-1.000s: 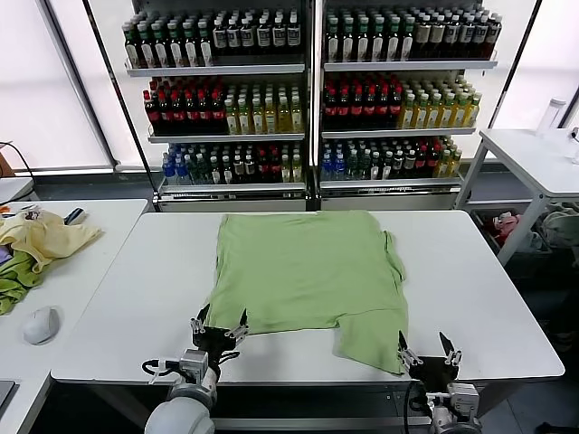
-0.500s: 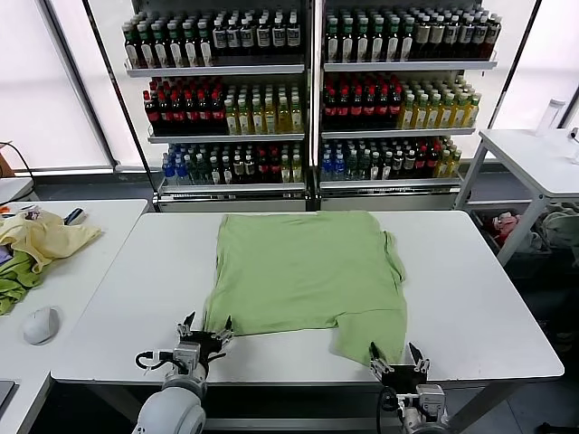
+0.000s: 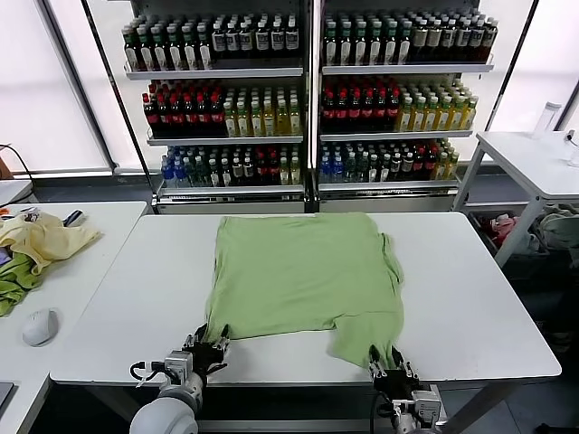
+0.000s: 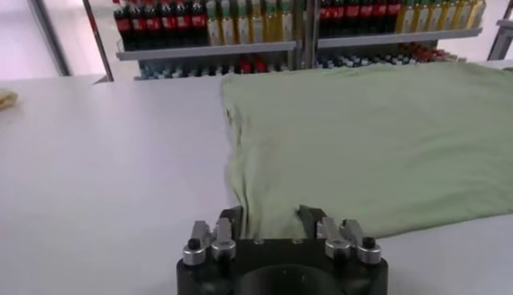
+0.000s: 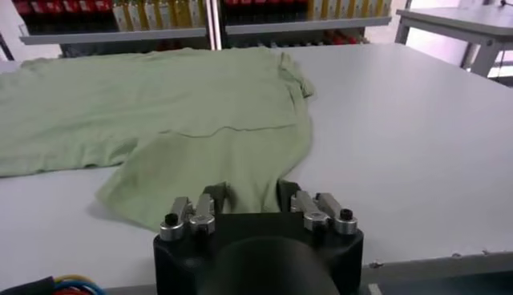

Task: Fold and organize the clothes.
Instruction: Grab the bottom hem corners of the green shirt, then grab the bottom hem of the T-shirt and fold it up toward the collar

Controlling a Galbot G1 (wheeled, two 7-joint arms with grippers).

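The shirt [image 3: 308,276] hem is straddled by the spread jaws of the left gripper, the sleeve by those of the right; equal, deep bites should be taken before lifting.

polo shirt [image 3: 305,278]: I see plain light green, no print showing
table [image 3: 470,298]: white
left gripper [image 3: 206,348]: black, silver fittings
right gripper [image 3: 389,366]: black, silver fittings
garment [image 3: 43,239] on my side table: pale yellow
cloth [image 3: 14,284] beside it: darker green
mouse [image 3: 41,325]: white

left tool [image 4: 272,218] open, astride polo shirt [image 4: 377,136] hem
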